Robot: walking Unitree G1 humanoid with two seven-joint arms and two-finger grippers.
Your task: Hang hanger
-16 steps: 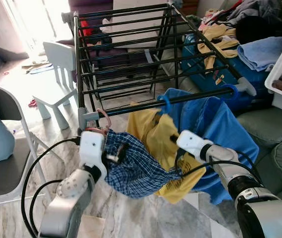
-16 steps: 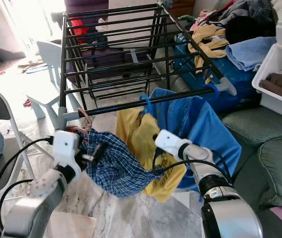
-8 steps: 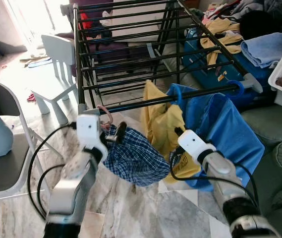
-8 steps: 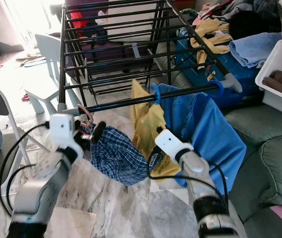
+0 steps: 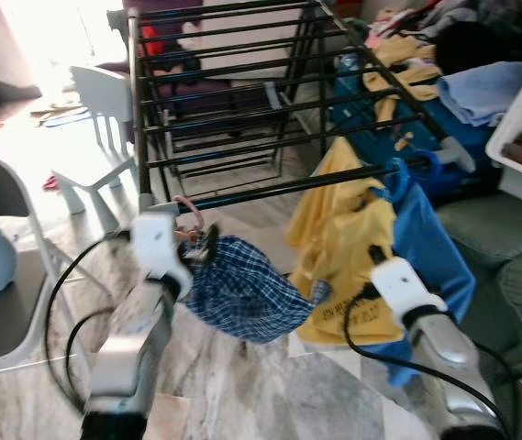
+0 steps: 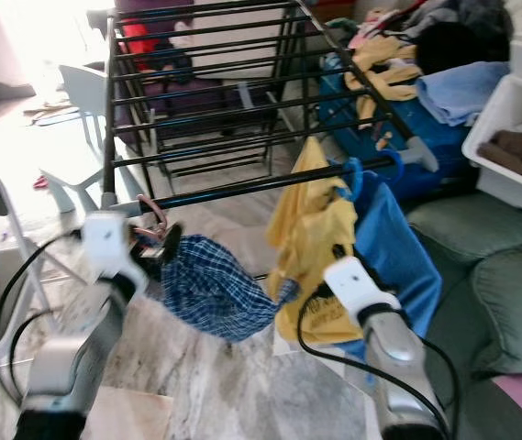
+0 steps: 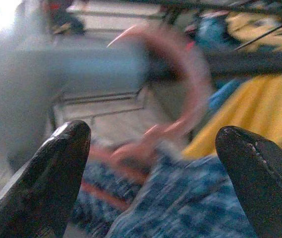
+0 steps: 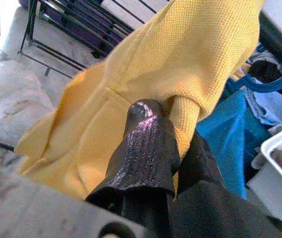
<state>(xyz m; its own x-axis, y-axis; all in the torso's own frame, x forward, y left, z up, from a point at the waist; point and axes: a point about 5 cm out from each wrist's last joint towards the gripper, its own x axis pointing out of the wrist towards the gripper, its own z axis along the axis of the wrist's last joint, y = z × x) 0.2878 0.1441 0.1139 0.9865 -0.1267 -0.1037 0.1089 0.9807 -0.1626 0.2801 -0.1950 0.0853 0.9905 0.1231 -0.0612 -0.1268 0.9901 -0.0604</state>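
Left pincer (image 7: 150, 148) open; pink hanger hook (image 7: 180, 94) blurred, rail contact unclear.

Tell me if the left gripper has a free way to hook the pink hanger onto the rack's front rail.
Probably yes: the left gripper is open by the pink hanger right beside the front rail, whose near end is bare; the yellow shirt hangs further along.

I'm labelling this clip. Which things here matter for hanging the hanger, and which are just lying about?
Job:
pink hanger
checked garment
rack's front bar
left tool
right tool, pinching the yellow shirt

Lying about:
blue shirt
white child's chair
folded blue towel
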